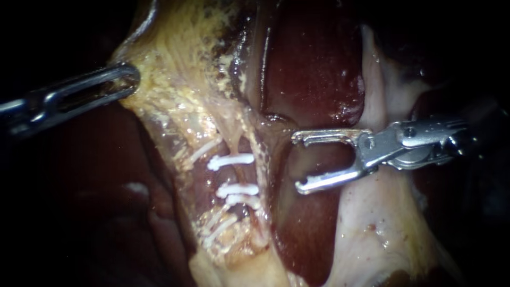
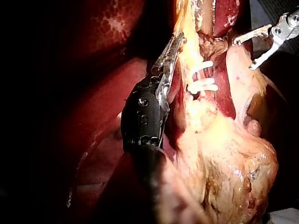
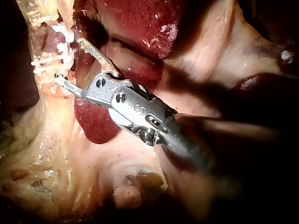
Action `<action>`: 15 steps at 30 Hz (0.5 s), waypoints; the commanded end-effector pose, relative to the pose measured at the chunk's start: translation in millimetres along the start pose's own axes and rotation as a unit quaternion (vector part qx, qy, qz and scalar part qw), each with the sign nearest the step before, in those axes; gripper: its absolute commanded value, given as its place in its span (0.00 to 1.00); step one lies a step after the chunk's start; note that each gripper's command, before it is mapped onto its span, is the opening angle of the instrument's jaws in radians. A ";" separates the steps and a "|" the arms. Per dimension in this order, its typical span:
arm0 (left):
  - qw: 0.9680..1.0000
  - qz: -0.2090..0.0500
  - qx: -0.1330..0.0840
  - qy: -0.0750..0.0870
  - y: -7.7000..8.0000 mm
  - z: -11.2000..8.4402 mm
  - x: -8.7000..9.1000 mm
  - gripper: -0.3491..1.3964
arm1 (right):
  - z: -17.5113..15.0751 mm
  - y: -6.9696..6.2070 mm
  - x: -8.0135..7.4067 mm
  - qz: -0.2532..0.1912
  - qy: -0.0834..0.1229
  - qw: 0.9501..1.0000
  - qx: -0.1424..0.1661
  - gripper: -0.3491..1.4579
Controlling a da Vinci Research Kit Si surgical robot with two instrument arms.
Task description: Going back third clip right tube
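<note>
Three white clips (image 1: 231, 160) (image 1: 237, 189) (image 1: 244, 200) lie across a reddish tube (image 1: 237, 174) in stripped yellow tissue. My right instrument (image 1: 297, 162) stands just right of the clips over dark liver, its jaws open and empty. In the right wrist view the right instrument (image 3: 69, 59) has its open tips beside the clips (image 3: 52, 60). My left instrument (image 1: 123, 81) is shut on the yellow fatty tissue (image 1: 159, 79) at the upper left. The left wrist view shows the left instrument (image 2: 175, 44) holding that tissue edge next to the clips (image 2: 202, 86).
Dark red liver (image 1: 313, 64) fills the upper middle. Pale tissue lies under and below the right instrument. Yellow fat (image 2: 224, 158) hangs in a lump under the clipped tube. Both sides of the endoscope view are dark.
</note>
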 end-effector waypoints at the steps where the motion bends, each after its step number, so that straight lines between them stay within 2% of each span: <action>1: 1.000 0.001 0.000 0.004 -0.3 1.2 0.6 0.00 | -0.1 0.0 0.1 0.000 0.001 1.000 0.000 0.53; 4: 1.000 0.004 0.008 0.013 -0.9 3.8 1.9 0.00 | -0.3 -0.2 0.2 0.001 0.003 1.000 0.000 0.53; 8: 1.000 0.009 0.013 0.021 -1.5 6.2 3.1 0.00 | -0.5 -0.2 0.5 0.002 0.006 1.000 0.000 0.52; 11: 1.000 0.010 0.016 0.023 -1.6 6.8 3.5 0.00 | -0.6 -0.1 0.6 0.002 0.007 1.000 0.000 0.52; 15: 0.999 0.010 0.019 0.025 -1.4 6.5 3.2 0.00 | -0.6 -0.1 0.7 0.003 0.007 1.000 0.000 0.52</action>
